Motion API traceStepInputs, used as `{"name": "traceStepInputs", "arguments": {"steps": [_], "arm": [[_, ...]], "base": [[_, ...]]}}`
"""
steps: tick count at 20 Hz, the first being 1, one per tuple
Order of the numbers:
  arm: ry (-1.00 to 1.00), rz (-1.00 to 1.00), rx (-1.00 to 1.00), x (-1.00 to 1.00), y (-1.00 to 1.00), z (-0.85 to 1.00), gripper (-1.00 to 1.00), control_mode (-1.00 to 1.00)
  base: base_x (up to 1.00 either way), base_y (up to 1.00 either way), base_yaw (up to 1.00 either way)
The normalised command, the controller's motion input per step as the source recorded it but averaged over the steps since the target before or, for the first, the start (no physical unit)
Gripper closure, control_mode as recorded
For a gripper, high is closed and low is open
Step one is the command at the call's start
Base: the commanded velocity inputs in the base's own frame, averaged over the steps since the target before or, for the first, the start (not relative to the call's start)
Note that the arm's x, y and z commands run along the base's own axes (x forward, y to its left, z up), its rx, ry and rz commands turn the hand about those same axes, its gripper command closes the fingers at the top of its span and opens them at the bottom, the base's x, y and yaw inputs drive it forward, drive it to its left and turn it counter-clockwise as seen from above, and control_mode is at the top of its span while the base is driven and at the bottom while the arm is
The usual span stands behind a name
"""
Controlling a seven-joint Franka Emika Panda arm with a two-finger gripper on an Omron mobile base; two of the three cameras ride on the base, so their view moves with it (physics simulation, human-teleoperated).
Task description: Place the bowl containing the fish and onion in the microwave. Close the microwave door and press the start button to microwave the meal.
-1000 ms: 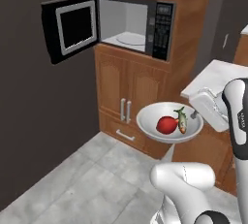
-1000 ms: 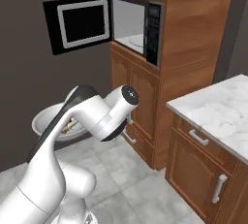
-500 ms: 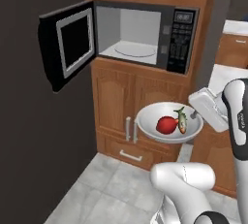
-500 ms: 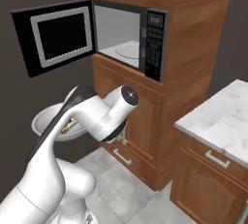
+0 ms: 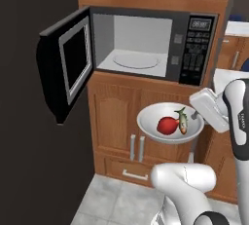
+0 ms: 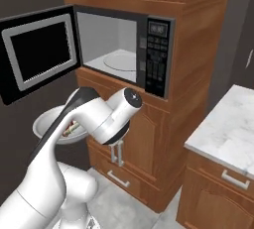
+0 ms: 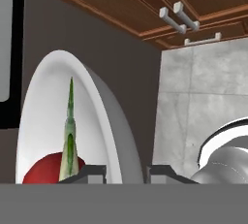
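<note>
White-grey bowl (image 5: 169, 122) pinched by its rim, below the open microwave (image 5: 151, 45).

Your pincer (image 7: 125, 170) is narrowed onto the bowl's rim, one fingertip inside, one outside. You see the onion (image 5: 167, 125) and fish (image 5: 182, 120) lying side by side in the left base view; the hand view shows the rim grip up close. From the right base view, the arm hides most of the bowl, and the microwave door (image 6: 38, 49) swings wide to the left.

Light: even, soft, no clear source.
Shadows: faint; dark wall (image 5: 29, 170) left of the jaws.
Glare: mild sheen on bowl (image 5: 151, 121).
Focus: sharp, rendered, slightly blocky.
</note>
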Motion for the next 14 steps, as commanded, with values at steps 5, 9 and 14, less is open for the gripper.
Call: {"name": "traceStepInputs", "arguments": {"steps": [5,9,14], "arm": [[0.00,0.00,0.00,0.00,0.00,0.00,1.00,1.00],[0.00,0.00,0.00,0.00,0.00,0.00,1.00,1.00],[0.00,0.00,0.00,0.00,0.00,0.00,1.00,1.00]], "base": [[0.62,0.25,-0.26],[0.60,0.34,-0.23],[0.61,0.34,-0.20]]}}
